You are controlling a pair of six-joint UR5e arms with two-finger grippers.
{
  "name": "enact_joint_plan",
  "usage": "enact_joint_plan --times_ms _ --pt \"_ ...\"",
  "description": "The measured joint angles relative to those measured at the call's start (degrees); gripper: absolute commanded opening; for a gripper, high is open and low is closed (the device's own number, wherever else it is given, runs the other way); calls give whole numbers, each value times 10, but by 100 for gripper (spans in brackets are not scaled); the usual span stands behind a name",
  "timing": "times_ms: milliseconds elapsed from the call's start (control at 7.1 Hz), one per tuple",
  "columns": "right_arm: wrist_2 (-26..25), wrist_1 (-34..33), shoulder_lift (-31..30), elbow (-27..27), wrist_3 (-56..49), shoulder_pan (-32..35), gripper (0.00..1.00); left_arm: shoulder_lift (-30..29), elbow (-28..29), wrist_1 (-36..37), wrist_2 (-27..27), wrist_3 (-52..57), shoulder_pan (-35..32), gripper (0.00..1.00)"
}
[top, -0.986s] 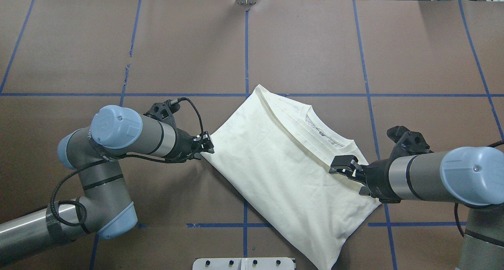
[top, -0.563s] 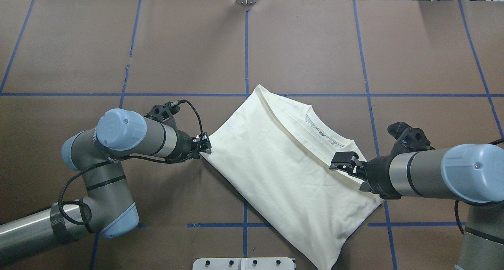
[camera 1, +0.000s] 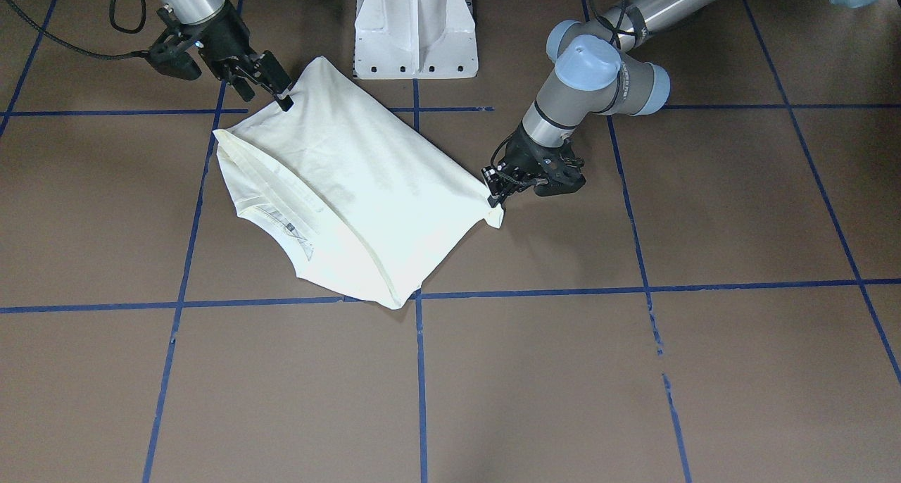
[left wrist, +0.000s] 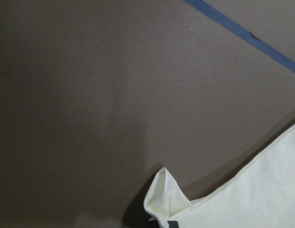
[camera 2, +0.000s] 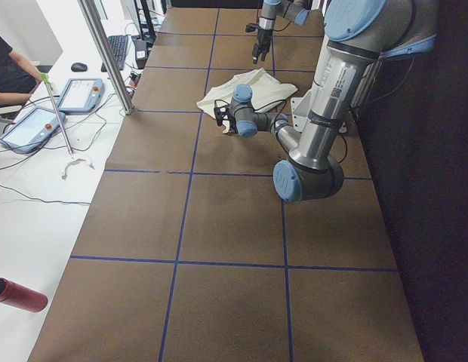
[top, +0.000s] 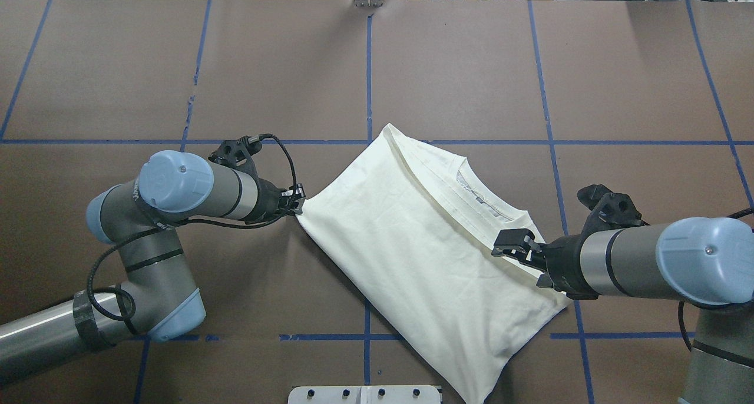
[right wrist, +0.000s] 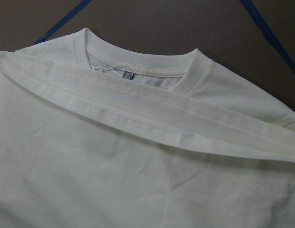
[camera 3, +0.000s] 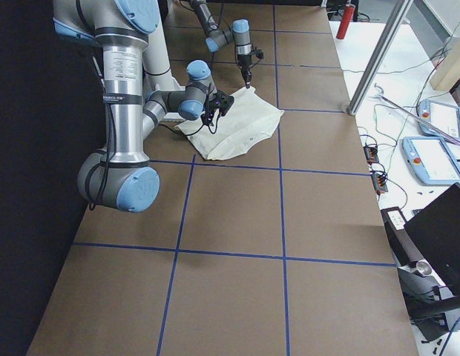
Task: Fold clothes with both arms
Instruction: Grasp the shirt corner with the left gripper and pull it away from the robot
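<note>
The cream T-shirt [top: 412, 245] lies folded and plain side up, set diagonally mid-table, its collar [top: 480, 198] toward the right arm. It also shows in the front-facing view [camera 1: 352, 180]. My left gripper [top: 298, 207] is shut on the shirt's left corner, low at the table; the pinched corner shows in the left wrist view [left wrist: 166, 199]. My right gripper [top: 505, 248] hovers open over the shirt's right edge beside the collar; it also shows in the front-facing view [camera 1: 271, 89]. The right wrist view shows the collar [right wrist: 138, 71] and folded hems, no fingers. A faint grey print is visible at the collar.
The white pedestal base [camera 1: 415, 25] stands at the table's near edge between the arms. Blue tape lines [top: 368, 68] grid the brown table. Tablets [camera 2: 79, 94], a metal post [camera 2: 106, 53] and a red bottle [camera 2: 19, 294] lie beyond the far edge.
My left gripper has moved left and slightly away from the robot, pulling the shirt's corner with it; the shirt's left edge has stretched and shifted left. The right gripper has barely moved.
</note>
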Motion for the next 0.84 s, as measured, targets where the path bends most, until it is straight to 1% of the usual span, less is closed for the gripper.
enact_joint_plan --times_ms 141,282,422,563,704,845 --pt "0 1 8 -4 0 -1 100 -4 5 -2 0 25 -20 0" --pt "-1 1 20 -14 0 -1 100 -25 32 -4 -1 53 -49 0" --pt "-7 1 31 -23 0 -1 100 -76 103 -13 -1 73 -87 0" --pt "-18 1 38 -27 0 -1 100 -142 203 -39 -2 83 -123 0" --pt "-30 1 47 -29 2 -1 100 -204 309 -82 2 89 -151 0" --pt "-51 1 67 -38 5 -4 100 -252 395 -125 12 93 -166 41"
